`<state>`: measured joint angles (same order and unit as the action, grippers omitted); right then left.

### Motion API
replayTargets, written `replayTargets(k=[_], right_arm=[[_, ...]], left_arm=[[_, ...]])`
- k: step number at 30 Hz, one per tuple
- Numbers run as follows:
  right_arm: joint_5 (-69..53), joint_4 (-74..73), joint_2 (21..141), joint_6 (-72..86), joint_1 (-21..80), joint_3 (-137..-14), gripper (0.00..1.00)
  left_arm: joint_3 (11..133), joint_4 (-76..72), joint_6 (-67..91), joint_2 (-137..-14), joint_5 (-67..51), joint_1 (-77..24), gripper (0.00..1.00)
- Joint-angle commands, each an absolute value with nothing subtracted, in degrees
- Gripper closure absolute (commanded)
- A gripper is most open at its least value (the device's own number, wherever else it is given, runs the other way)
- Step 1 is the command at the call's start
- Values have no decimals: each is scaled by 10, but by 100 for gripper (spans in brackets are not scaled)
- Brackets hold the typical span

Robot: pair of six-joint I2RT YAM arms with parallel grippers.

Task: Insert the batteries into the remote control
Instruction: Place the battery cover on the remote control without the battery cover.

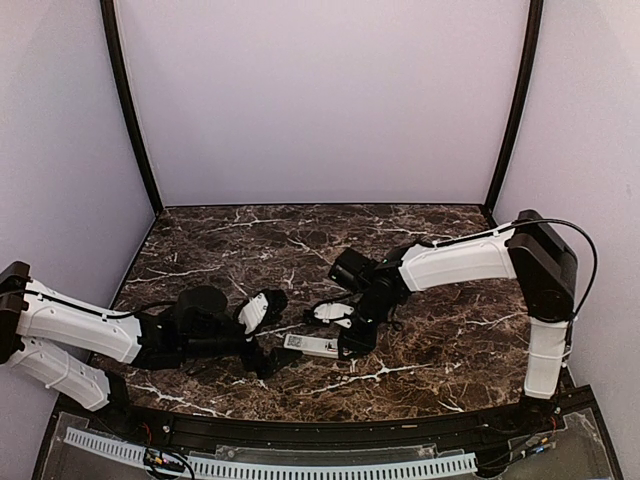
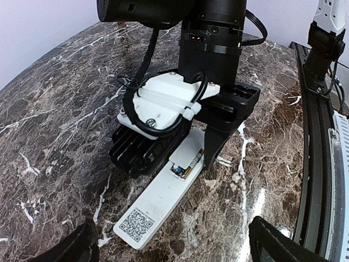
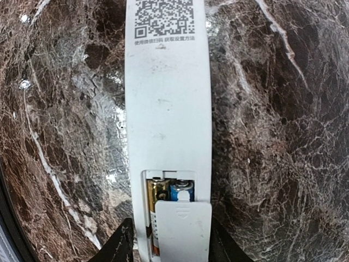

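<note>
Two batteries (image 3: 180, 192), one blue and one gold-tan, sat side by side in the open compartment of the remote control (image 3: 168, 109), and only the right wrist view showed both clearly. In the same view a white cover (image 3: 183, 229) lay over the lower part of that compartment. The right gripper (image 3: 170, 248) had its jaws partly apart, one finger close against each long edge of the remote at the compartment end. I could not tell whether they pinched it. The left wrist view showed that gripper from outside, with a bit of blue and gold-tan showing in the open compartment. It also showed the remote lying back-up on the marble table (image 1: 450, 330), its QR label at the left end. The left gripper (image 2: 182, 248) stood wide open just left of that end, holding nothing. The top view alone placed the remote between the two arms, toward the near edge.
</note>
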<state>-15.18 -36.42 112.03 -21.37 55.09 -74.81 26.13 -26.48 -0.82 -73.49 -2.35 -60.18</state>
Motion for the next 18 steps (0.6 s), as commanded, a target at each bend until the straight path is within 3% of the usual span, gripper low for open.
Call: replayTargets(k=[1,18], right_arm=[[-154,-368,1131,-220,549,-764,57],[-180,-351,1142,-218,552,-773,64]], left_arm=[[274,-251,-8,-737,-24,-603,5],[279,-243,-20,-742,-18,-603,5]])
